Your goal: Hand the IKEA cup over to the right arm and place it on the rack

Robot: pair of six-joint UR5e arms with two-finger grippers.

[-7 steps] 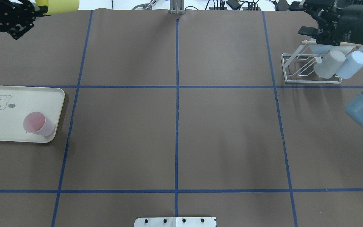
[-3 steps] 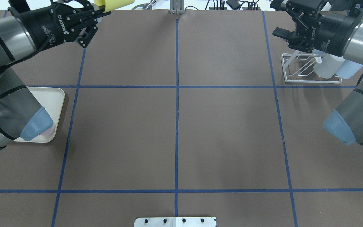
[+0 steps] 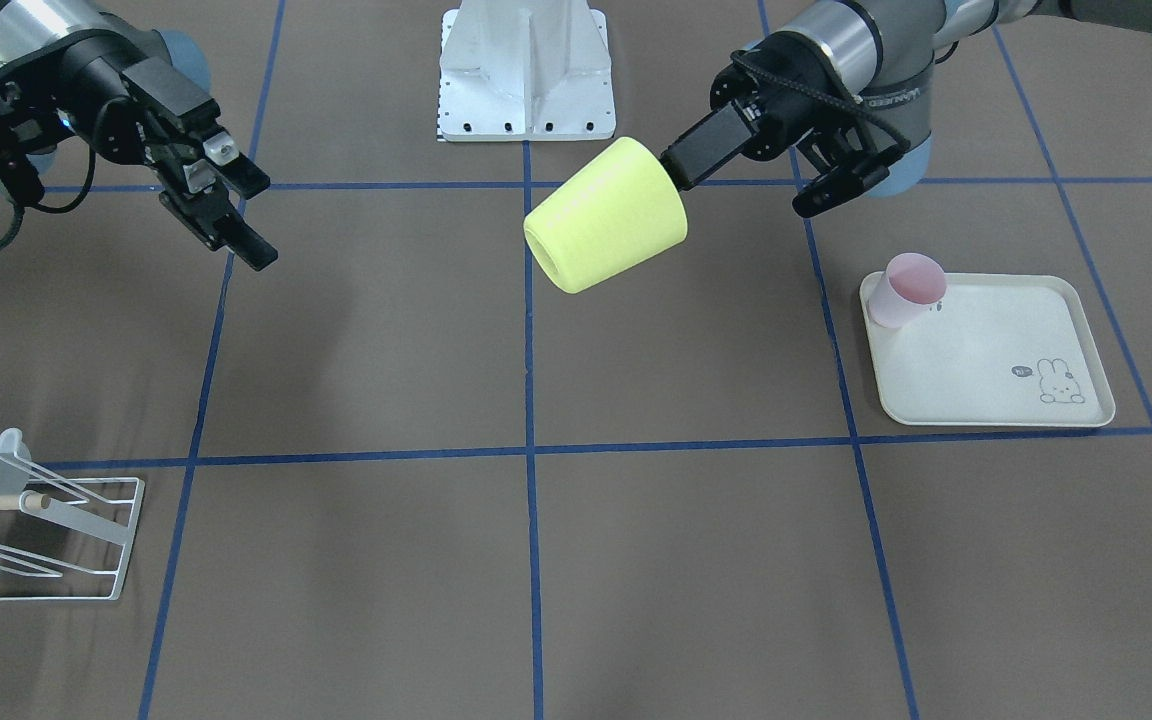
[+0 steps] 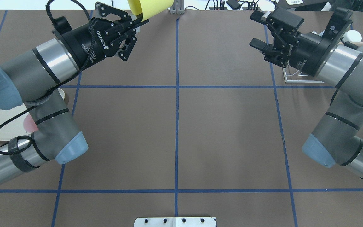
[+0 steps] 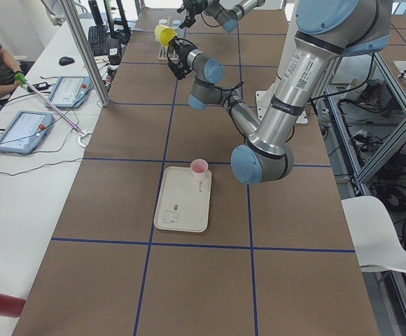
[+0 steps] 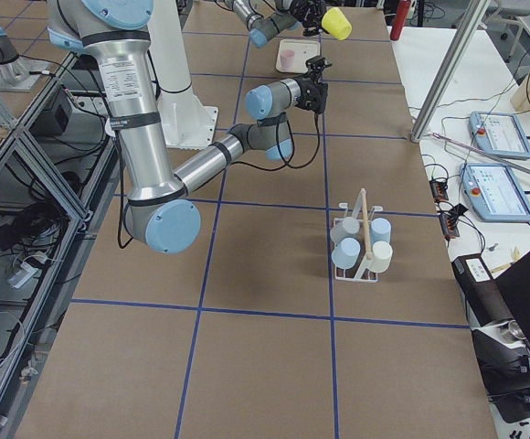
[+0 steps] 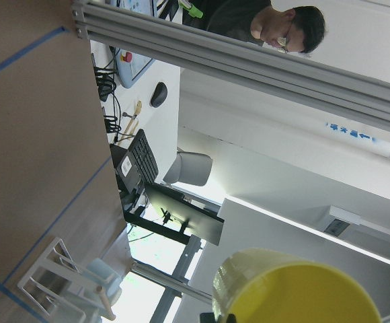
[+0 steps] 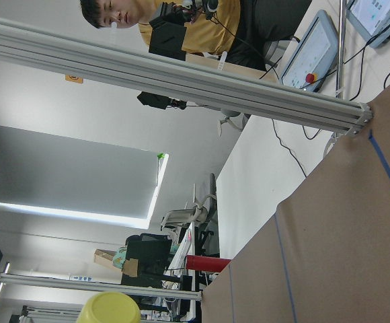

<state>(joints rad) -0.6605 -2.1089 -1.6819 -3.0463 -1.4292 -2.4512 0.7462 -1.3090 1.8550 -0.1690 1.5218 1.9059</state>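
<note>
The IKEA cup (image 3: pixel 606 215) is yellow and hangs on its side above the table's middle, far from the base. My left gripper (image 3: pixel 681 170) is shut on its rim, and its base points toward the right arm. From overhead the cup (image 4: pixel 150 8) shows at the top edge beyond the left gripper (image 4: pixel 137 20). My right gripper (image 3: pixel 251 215) stands open with nothing in it, well apart from the cup, and faces it (image 4: pixel 255 30). The white wire rack (image 3: pixel 66 540) with its wooden dowel stands on the table behind the right arm (image 6: pixel 361 242).
Several pale blue and grey cups (image 6: pixel 375 251) hang on the rack. A pink cup (image 3: pixel 908 288) stands on the cream rabbit-printed tray (image 3: pixel 996 350) on my left side. The robot base (image 3: pixel 526 70) sits at the near edge. People sit at a bench beyond the table.
Both arms have swung toward the table's middle. The left gripper carried the yellow cup rightward; the open right gripper left the rack and moved leftward toward it.
</note>
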